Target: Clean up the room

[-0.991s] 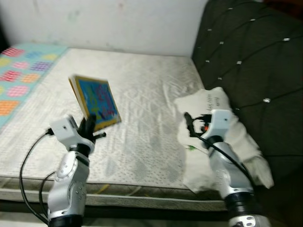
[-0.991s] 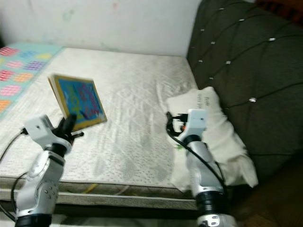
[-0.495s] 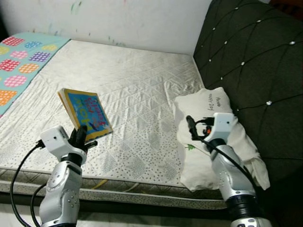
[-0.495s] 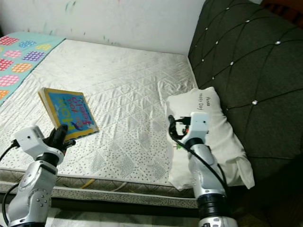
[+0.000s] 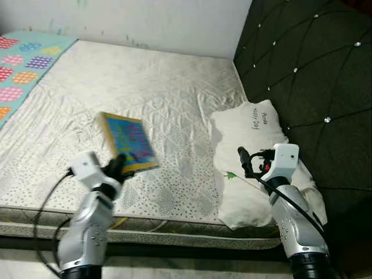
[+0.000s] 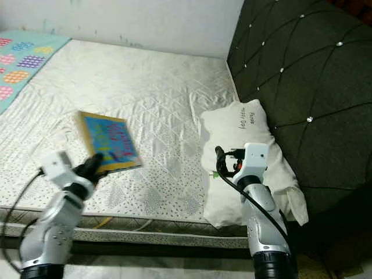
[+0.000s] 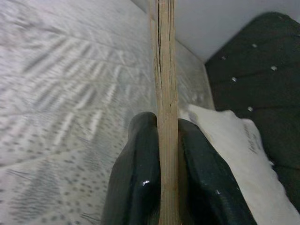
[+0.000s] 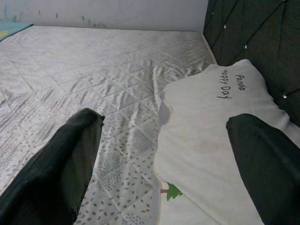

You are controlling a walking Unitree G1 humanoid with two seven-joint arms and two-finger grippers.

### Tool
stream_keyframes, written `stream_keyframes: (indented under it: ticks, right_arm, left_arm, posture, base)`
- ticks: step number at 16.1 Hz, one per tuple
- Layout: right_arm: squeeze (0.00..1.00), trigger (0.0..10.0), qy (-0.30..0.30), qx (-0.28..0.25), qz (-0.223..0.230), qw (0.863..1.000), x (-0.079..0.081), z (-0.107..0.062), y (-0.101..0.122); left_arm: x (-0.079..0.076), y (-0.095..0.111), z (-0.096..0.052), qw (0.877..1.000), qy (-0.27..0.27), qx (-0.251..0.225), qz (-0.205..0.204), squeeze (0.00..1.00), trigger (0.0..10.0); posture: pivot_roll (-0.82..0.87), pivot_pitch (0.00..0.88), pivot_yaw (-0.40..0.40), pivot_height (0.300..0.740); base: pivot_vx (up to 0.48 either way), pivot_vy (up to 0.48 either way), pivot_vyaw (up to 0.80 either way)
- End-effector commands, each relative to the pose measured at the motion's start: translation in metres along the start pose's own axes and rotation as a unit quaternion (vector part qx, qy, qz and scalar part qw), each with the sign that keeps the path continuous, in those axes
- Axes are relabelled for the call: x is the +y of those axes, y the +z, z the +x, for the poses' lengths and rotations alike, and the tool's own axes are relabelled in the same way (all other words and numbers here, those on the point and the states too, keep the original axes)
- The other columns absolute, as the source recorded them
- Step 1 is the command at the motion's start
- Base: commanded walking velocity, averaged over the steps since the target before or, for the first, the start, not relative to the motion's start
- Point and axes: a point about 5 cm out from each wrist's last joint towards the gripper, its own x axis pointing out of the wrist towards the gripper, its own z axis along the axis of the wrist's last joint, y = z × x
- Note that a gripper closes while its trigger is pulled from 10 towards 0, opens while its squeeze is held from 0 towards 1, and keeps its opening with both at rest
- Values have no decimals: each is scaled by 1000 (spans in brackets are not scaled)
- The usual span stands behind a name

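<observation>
Carrying step: left gripper (image 7: 161, 154) clamped on the blue book (image 5: 130, 143), lifted over the mattress (image 5: 174, 93) near its front edge. Right gripper (image 8: 164, 154) spread wide above the white pillow (image 5: 250, 151), holding nothing. Next, probably: finding somewhere to put the book down.

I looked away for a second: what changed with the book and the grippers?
The left gripper keeps its hold on the blue, yellow-edged book, which is still held upright, just a little lower over the white quilted mattress. The right gripper still hovers open above the white pillow.
</observation>
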Motion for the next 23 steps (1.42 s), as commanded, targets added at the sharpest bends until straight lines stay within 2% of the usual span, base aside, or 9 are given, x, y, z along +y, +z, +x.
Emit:
stream_keyframes:
  ticks: [1,6,10,13,18,23]
  right_arm:
    - [0,10000,0,-4,9,1000,0,-3,2]
    - [0,10000,16,-6,18,1000,10,-7,1]
    - [0,10000,8,-6,9,1000,6,-10,0]
    - [0,10000,-3,-5,13,1000,4,-13,-3]
    - [0,10000,2,-3,11,1000,7,-12,-4]
    - [0,10000,5,0,13,1000,8,-13,-5]
  left_arm:
    - [-13,12,-1,999,-38,-24,18,0,10000]
    - [-1,17,-17,997,-18,-41,60,0,10000]
    - [24,21,-40,992,65,-56,88,0,10000]
    - [31,25,-53,981,88,-83,154,0,10000]
    - [31,26,-57,978,92,-94,159,0,10000]
    - [27,28,-55,978,88,-104,157,0,10000]
  posture:
    - [-72,90,-118,740]
    - [-63,94,-106,740]
    - [-61,113,-98,740]
    - [-51,116,-97,740]
    - [-45,129,-97,736]
    - [-45,132,-95,677]
  base:
    - [0,0,0]
    - [0,0,0]
    - [0,0,0]
    - [0,0,0]
    - [0,0,0]
    - [0,0,0]
